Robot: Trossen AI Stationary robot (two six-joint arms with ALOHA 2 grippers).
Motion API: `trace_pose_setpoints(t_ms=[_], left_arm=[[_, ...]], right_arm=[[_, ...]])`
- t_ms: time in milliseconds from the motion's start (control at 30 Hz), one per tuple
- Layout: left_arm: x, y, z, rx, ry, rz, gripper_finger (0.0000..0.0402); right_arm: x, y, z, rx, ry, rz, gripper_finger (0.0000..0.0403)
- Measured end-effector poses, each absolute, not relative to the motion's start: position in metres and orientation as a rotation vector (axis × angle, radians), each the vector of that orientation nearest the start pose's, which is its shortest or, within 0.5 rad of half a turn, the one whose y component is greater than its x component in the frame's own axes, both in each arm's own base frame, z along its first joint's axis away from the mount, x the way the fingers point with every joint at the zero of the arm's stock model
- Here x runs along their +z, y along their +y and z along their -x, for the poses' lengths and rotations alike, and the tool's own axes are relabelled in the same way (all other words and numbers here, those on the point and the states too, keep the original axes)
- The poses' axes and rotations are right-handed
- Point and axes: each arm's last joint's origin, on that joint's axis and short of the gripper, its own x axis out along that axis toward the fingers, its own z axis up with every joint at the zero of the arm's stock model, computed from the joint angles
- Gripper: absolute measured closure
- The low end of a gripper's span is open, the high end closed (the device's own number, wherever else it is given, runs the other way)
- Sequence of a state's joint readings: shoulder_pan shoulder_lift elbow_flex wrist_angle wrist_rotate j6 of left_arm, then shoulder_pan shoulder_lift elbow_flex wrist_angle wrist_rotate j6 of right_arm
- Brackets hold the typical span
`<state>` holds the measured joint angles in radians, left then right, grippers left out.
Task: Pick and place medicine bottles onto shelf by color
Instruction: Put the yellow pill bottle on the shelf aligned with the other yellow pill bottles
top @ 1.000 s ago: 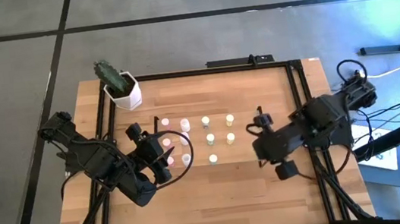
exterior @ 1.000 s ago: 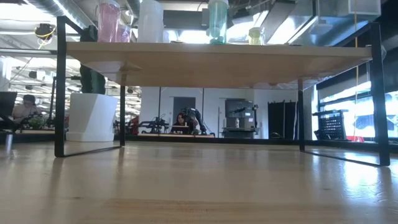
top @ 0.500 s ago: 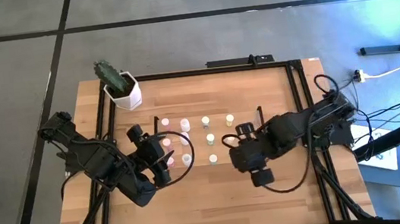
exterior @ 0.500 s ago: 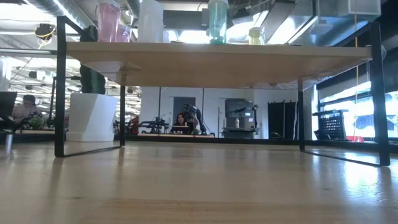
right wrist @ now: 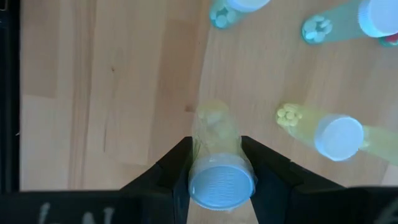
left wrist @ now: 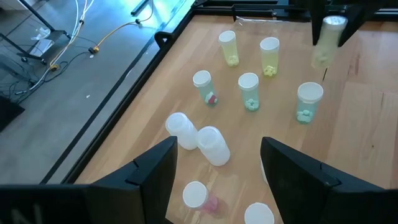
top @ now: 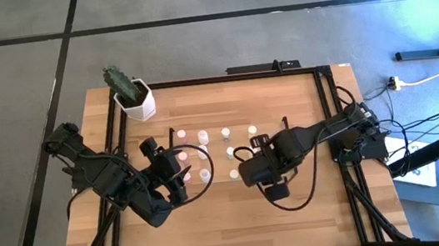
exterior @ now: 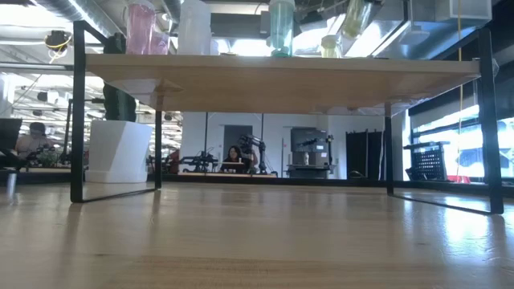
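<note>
Even overhead light; bluish glare at high view's upper right; bright windows backlight the low light-wood shelf (exterior: 273, 72), foreground tabletop blurred

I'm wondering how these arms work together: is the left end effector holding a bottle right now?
No: in the left wrist view the left end effector stands open with nothing between its fingers, above the bottles on the shelf.

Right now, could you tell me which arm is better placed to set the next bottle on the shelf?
The right one. Its gripper already clamps a yellow bottle over the shelf, beside the other yellow bottles. The left gripper hangs open and empty over the pink bottles.
</note>
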<state>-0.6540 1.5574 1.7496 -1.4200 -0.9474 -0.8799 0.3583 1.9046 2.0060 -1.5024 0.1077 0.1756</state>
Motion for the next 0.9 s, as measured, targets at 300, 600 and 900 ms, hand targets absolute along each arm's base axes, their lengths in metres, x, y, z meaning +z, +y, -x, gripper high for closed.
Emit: trace_pose_setpoints(t_ms=[300, 600, 900], left_arm=[[0.393, -0.148, -0.232, 0.576, 0.644, -0.062, 0.0178], [0.393, -0.148, -0.232, 0.576, 0.644, -0.062, 0.0178], [0.393, -0.152, -0.23, 0.542, 0.658, -0.116, 0.0178]], right_arm=[[0.329, 0.121, -0.348, 0.108, 1.425, 0.187, 0.0273], [0.329, 0.121, -0.349, 0.103, 1.414, 0.178, 0.0273], [0.329, 0.122, -0.35, 0.102, 1.407, 0.174, 0.0273]])
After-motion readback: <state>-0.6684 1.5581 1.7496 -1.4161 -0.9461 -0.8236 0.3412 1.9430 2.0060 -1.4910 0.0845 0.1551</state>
